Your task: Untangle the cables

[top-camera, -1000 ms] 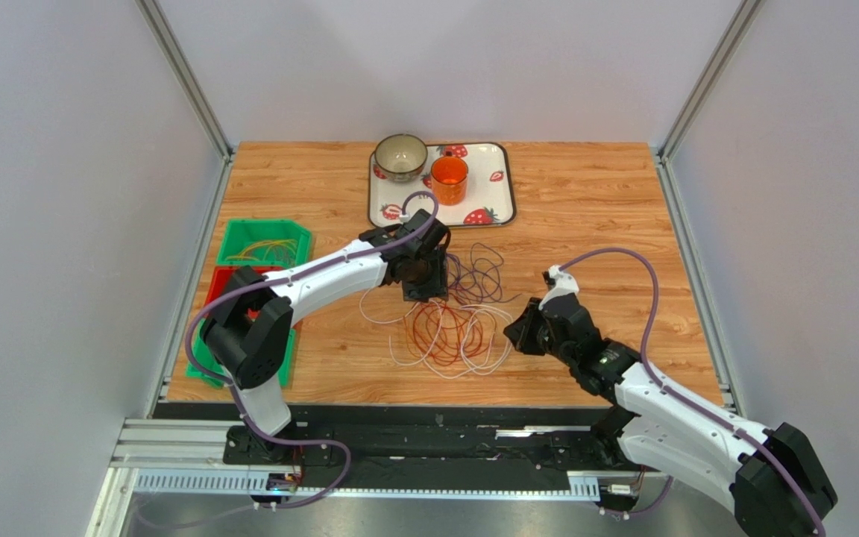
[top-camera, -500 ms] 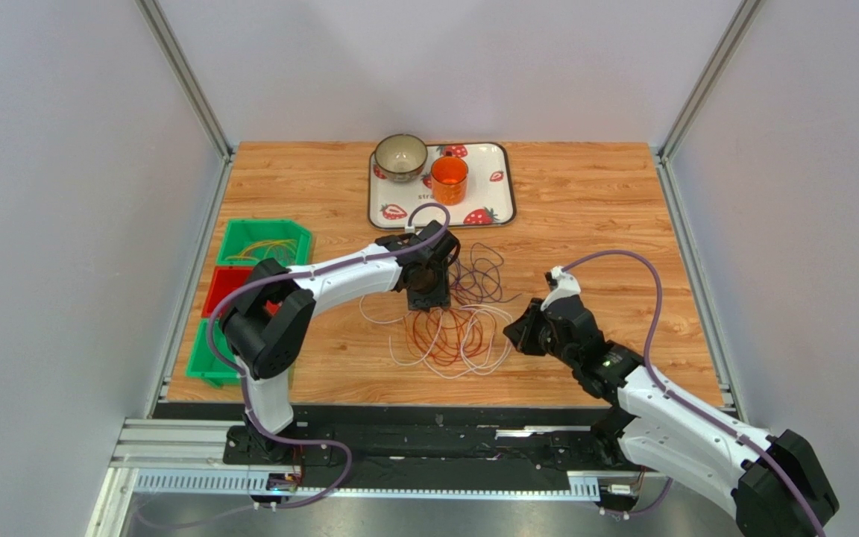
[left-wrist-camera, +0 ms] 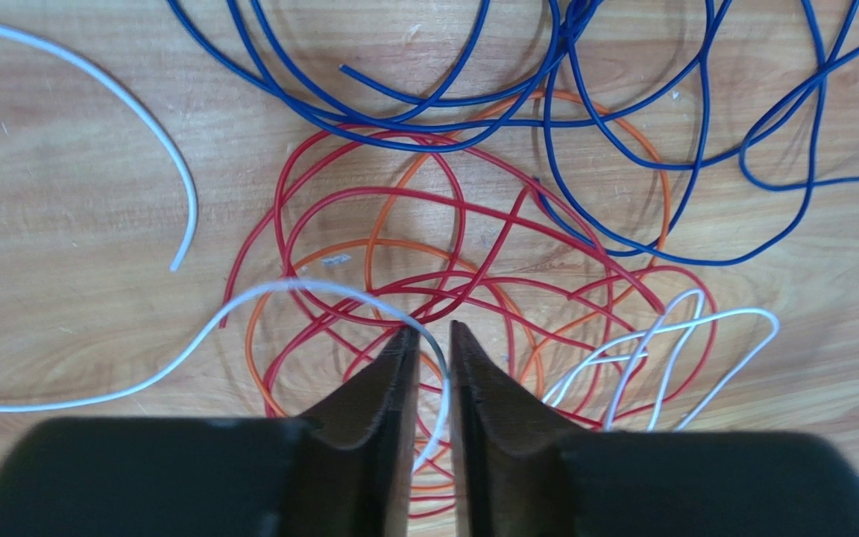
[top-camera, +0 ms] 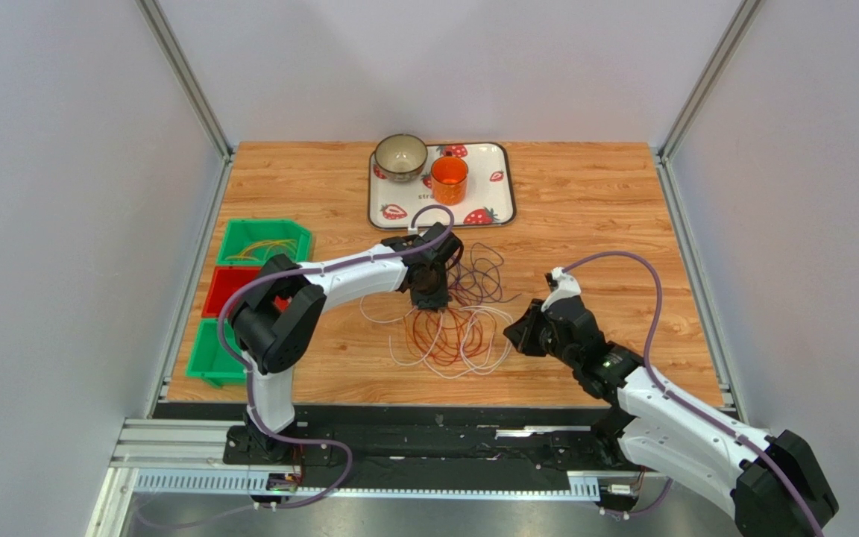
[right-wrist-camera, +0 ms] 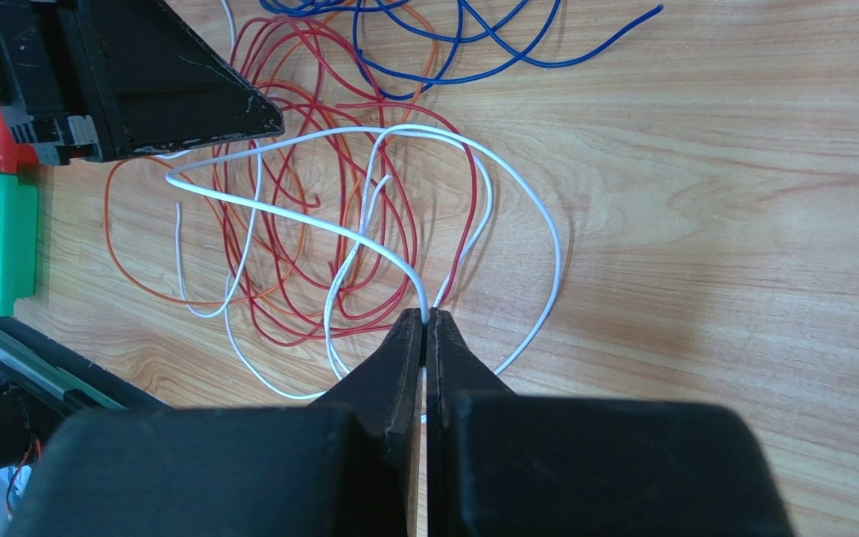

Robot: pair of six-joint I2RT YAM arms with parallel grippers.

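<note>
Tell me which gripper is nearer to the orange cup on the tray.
Left. The left gripper hangs over the cables, just nearside of the tray with the orange cup; the right gripper is farther off, at the pile's right edge.

The cables are dark red, orange, deep blue and white on a light-brown, wood-grained tabletop. Beyond the cables, the tray is white with red strawberries. Left of the cables, the bins are green and red.

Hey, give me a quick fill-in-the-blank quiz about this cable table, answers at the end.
The cable in the shut right claw is ___.
In the left wrist view, the cables farthest from the left claw are ___.
The cup on the tray is ___.
Answers: white, blue, orange.
</note>
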